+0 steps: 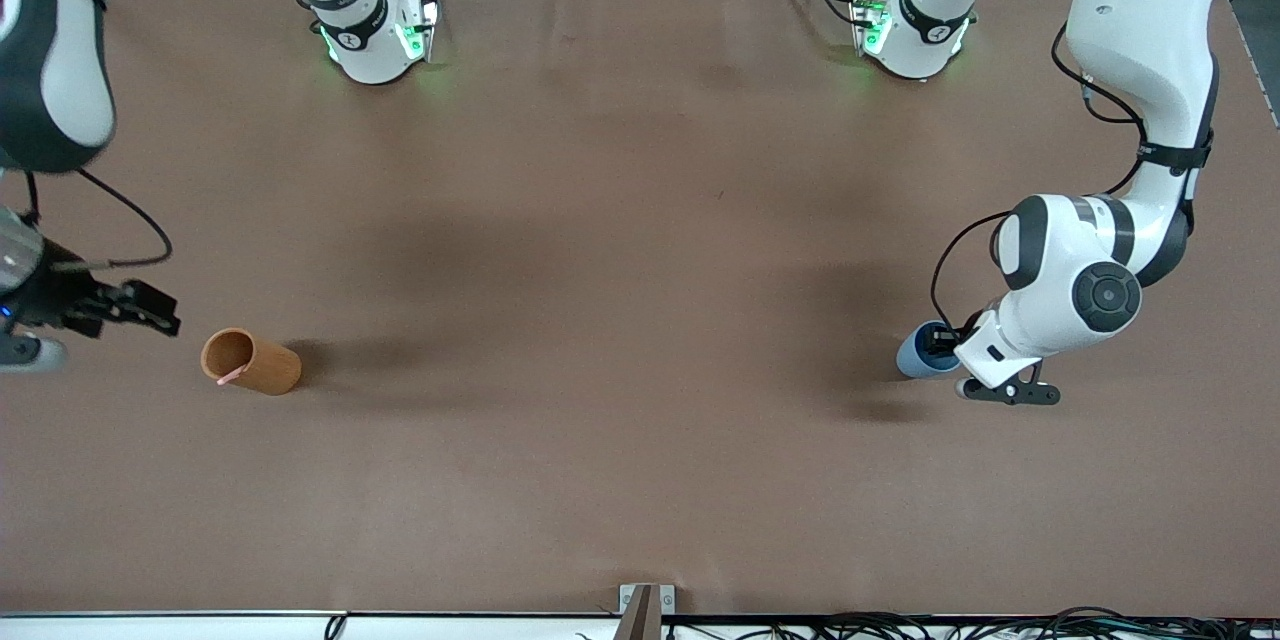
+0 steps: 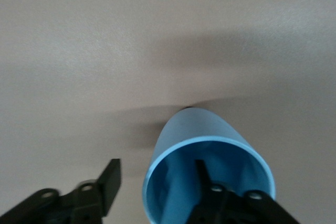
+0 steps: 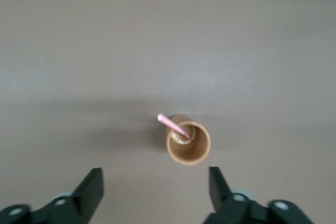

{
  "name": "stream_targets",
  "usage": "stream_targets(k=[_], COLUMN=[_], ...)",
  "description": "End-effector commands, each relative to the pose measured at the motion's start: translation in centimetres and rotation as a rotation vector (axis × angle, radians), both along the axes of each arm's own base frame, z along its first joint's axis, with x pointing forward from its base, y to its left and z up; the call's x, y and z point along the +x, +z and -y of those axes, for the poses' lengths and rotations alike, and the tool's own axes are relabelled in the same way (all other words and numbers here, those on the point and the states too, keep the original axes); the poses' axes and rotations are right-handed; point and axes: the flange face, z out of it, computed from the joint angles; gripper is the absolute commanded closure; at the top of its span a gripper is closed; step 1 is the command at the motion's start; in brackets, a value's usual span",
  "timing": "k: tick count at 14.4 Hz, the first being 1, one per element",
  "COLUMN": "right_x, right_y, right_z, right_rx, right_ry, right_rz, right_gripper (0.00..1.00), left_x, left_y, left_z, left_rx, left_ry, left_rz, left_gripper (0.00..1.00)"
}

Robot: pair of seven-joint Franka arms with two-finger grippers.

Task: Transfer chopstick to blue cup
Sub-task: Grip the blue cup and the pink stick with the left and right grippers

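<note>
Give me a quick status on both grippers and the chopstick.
Left gripper straddling the blue cup rim, one finger inside. Right gripper open, up beside the orange cup. Chopstick in the orange cup, not in blue. Nothing blocking.

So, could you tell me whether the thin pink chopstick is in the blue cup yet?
No: chopstick leans inside the orange-brown cup.

The worktop (image 1: 620, 320) is a plain matte brown with no pattern, crossed only by soft darker shadows. The blue cup (image 1: 920, 352) is light matte blue inside and out. The taller cup (image 1: 252, 362) is orange-brown all over, and the chopstick (image 1: 229, 376) standing in it is pale pink. Both arms are glossy white with black joints and black cables; both sets of jaws are black. Green lights glow at the arm bases.
</note>
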Motion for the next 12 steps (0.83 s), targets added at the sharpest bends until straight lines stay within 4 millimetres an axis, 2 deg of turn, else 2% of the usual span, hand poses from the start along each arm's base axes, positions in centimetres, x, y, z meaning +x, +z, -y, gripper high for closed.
stream_targets(k=[1, 2, 3, 4, 6, 7, 9, 11, 12], right_x=[1.6, 2.0, 2.0, 2.3, 2.7, 3.1, 3.4, 3.5, 3.6], right_y=[-2.9, -4.4, -4.9, -6.3, -8.3, -9.3, -10.9, -11.7, -12.2], right_z=[0.1, 0.1, 0.2, 0.2, 0.4, 0.7, 1.3, 1.3, 1.3], right_rx=[-0.007, -0.005, -0.005, -0.007, -0.007, -0.006, -0.003, -0.003, -0.003], right_ry=[0.0, 0.0, -0.003, -0.001, -0.005, -0.009, -0.019, -0.019, -0.018], right_rz=[-0.013, -0.032, -0.04, -0.059, -0.08, -0.074, -0.081, -0.091, -0.089], right_gripper=[0.21, 0.25, 0.3, 0.38, 0.48, 0.5, 0.53, 0.56, 0.58], left_x=[-0.3, -0.2, 0.0, 0.5, 1.5, 1.9, 2.3, 1.3, 0.5], left_y=[0.4, 0.6, 1.0, 2.0, 5.1, 7.0, 10.5, 12.2, 12.3], left_z=[0.3, 0.4, 0.8, 1.1, 2.0, 3.3, 8.8, 15.6, 18.7], left_rx=[0.006, 0.008, 0.008, 0.008, 0.006, 0.009, -0.002, -0.037, -0.048], left_ry=[-0.008, -0.016, -0.025, -0.024, 0.002, 0.031, 0.137, 0.266, 0.308], left_rz=[0.02, 0.023, 0.031, 0.045, 0.055, 0.042, 0.015, 0.01, 0.001], left_gripper=[1.0, 1.0, 0.99, 0.99, 0.99, 0.99, 0.99, 0.99, 0.99])
